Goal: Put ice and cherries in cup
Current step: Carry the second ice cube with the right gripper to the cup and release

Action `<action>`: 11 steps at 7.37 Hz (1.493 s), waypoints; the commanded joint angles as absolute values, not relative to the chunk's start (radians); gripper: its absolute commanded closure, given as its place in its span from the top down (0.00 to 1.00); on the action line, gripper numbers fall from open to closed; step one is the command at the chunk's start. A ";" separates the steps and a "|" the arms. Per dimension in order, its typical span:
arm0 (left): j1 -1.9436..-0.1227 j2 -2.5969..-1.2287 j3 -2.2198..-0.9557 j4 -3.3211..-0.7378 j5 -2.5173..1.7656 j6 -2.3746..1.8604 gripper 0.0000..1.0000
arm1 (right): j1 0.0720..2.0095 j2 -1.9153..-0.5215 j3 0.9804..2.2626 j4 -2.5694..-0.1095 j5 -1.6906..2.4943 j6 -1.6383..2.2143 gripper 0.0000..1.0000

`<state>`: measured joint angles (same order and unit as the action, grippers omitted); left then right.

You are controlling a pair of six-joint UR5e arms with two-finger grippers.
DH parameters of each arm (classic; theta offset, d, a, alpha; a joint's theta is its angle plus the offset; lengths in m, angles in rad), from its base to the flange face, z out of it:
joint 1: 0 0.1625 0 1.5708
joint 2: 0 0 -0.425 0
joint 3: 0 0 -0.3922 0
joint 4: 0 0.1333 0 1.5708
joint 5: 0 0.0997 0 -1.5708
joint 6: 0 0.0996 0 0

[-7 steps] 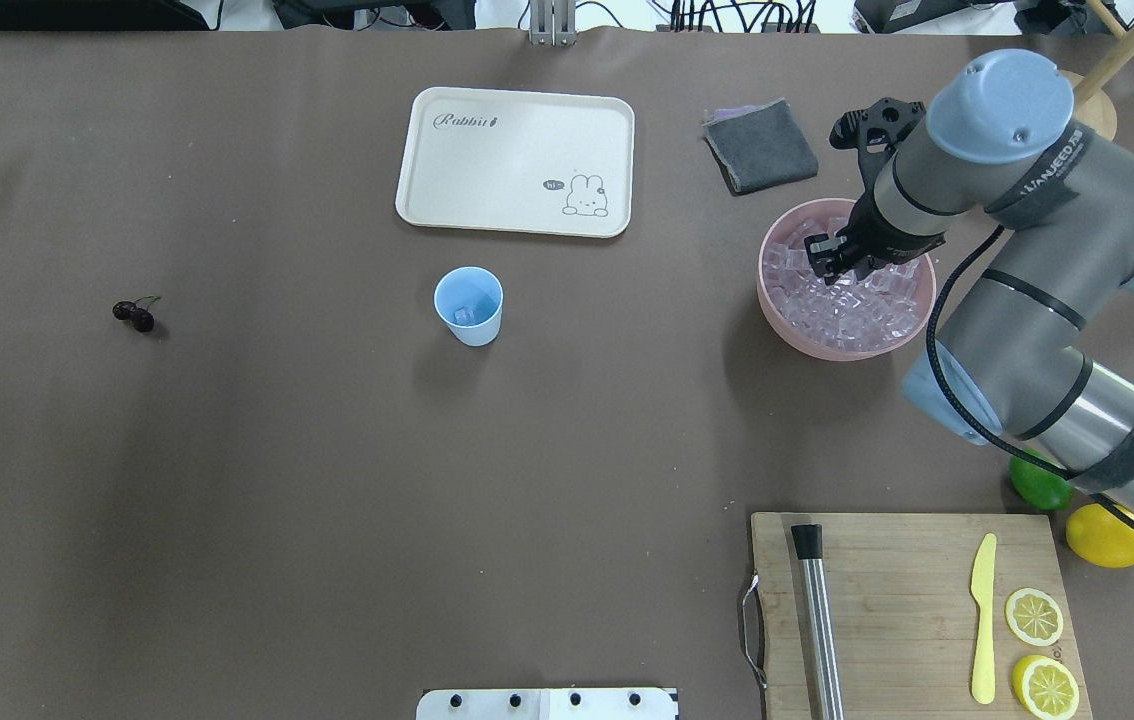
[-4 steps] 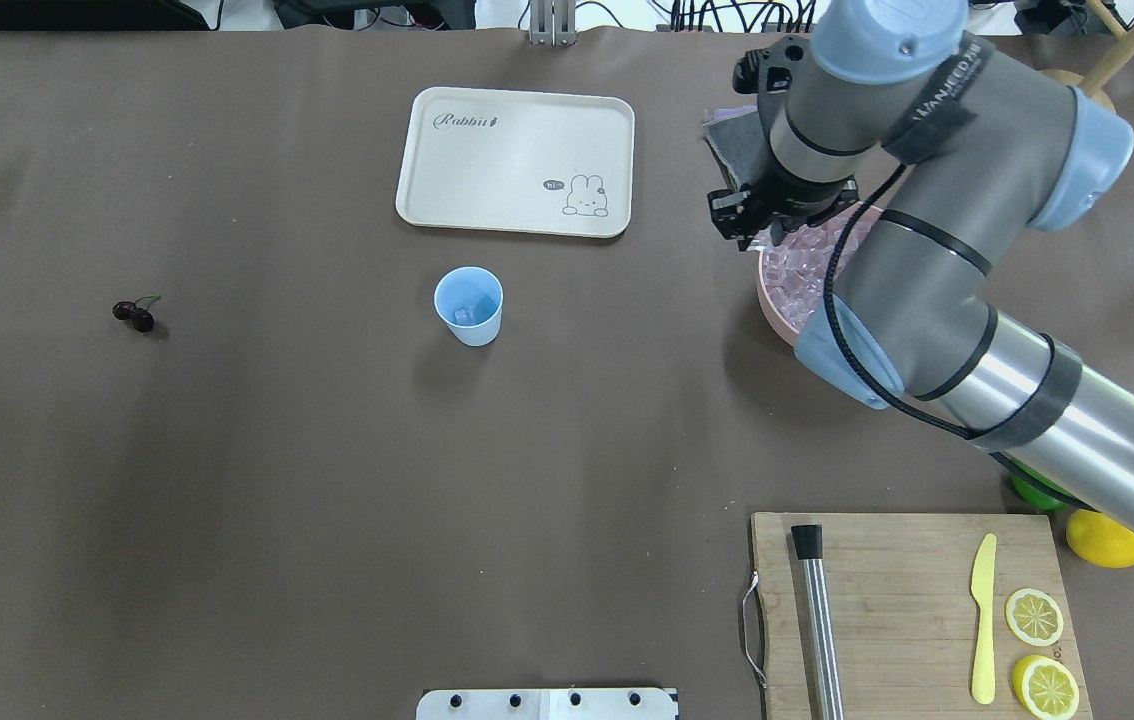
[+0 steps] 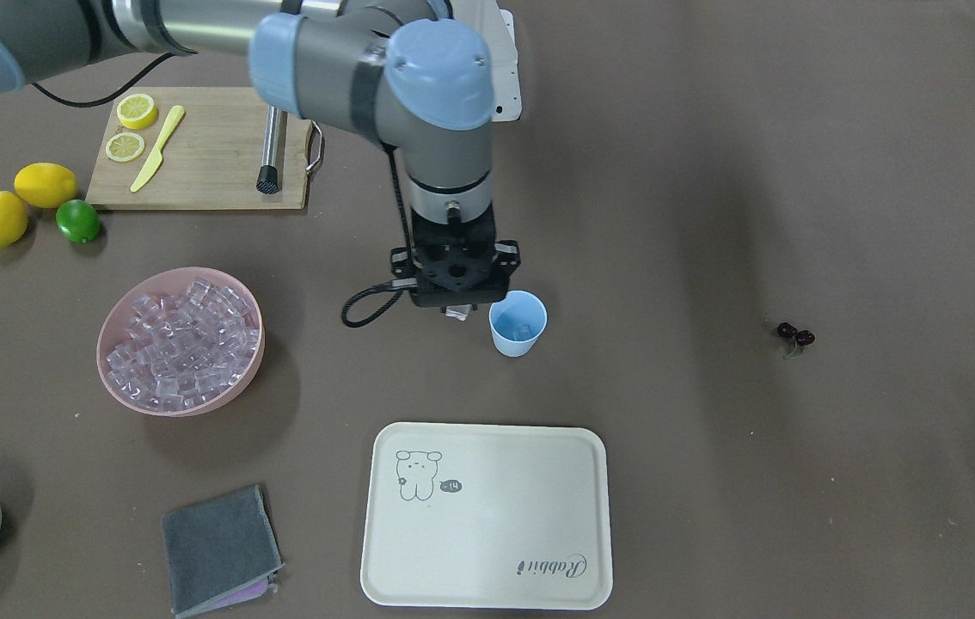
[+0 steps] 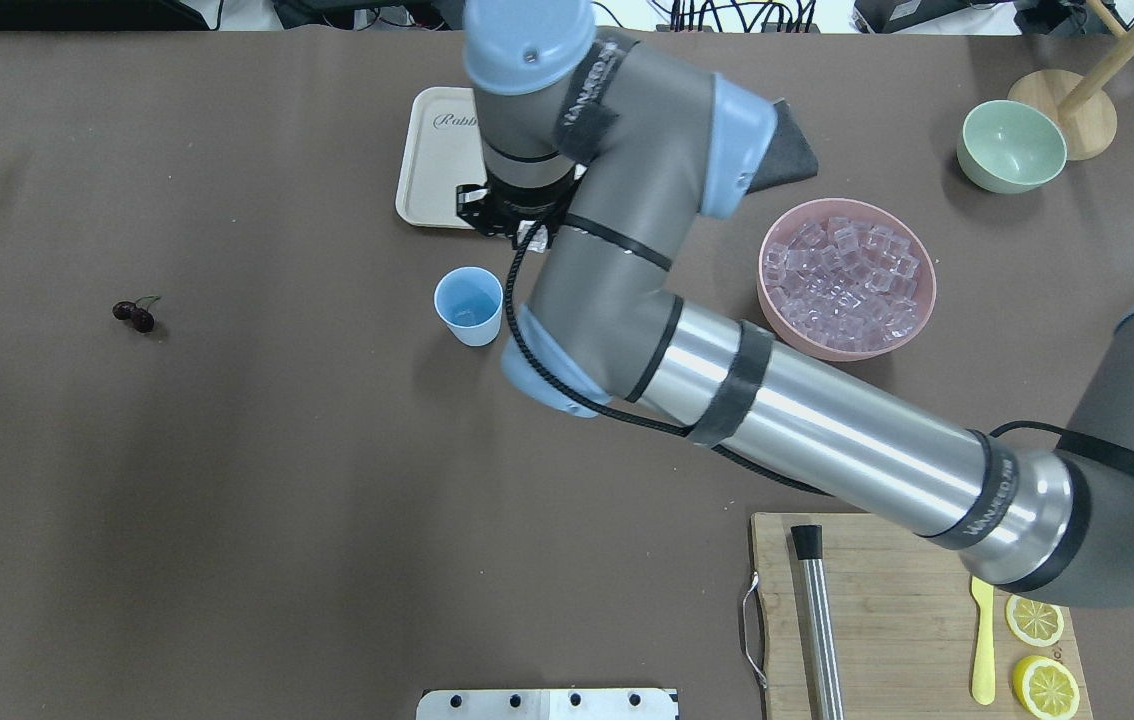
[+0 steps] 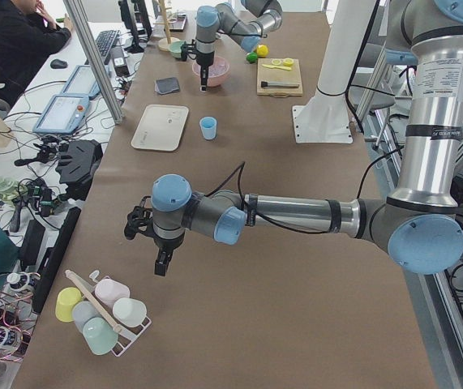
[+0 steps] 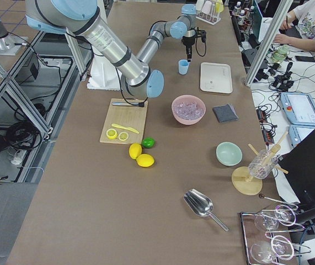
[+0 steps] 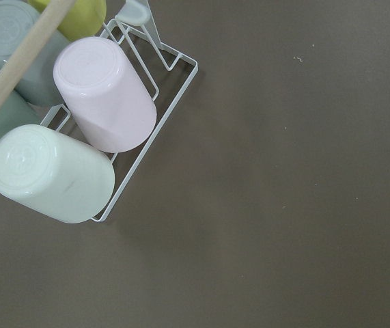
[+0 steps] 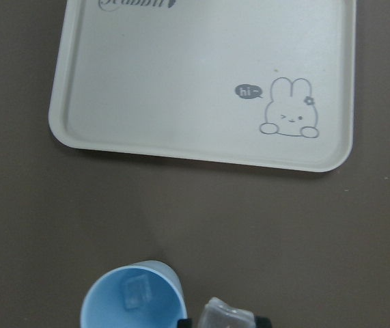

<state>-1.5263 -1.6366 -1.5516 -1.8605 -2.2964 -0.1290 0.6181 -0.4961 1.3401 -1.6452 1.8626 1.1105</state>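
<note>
a: what is the right gripper (image 3: 456, 311) holding?
b: one ice cube (image 8: 225, 316), pinched between its fingers. it points straight down from high up, so the cube should drop cleanly.
a: is the cube over the cup (image 8: 132, 304)?
b: not quite. the cup stands just to the gripper's left, its rim close to the cube but not under it. i'd say it needs a small sideways shift before letting go. a loose cube (image 8: 137, 292) lies in the cup's bottom.
a: and further out?
b: the tray (image 8: 201, 82) lies just ahead. the pink bowl (image 4: 842, 352) of ice (image 4: 847, 275), the supply, sits well off to the right. the cherries (image 4: 134, 315) lie far left, past the cup, likely for the other arm.
a: the left gripper (image 5: 160, 266)?
b: it hangs far off by a rack (image 7: 150, 138). i can't tell if its fingers are apart or together.
</note>
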 commanded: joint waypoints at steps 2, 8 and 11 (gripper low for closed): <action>-1.526 -1.638 -1.551 -1.859 -2.296 -0.129 0.98 | 0.545 -0.449 1.204 -1.508 1.775 1.147 0.00; -1.526 -1.637 -1.552 -1.861 -2.296 -0.127 0.98 | 0.532 -0.453 1.207 -1.506 1.775 1.141 0.90; -1.526 -1.632 -1.555 -1.861 -2.301 -0.129 0.98 | 0.732 -0.478 1.296 -1.613 1.990 1.109 0.98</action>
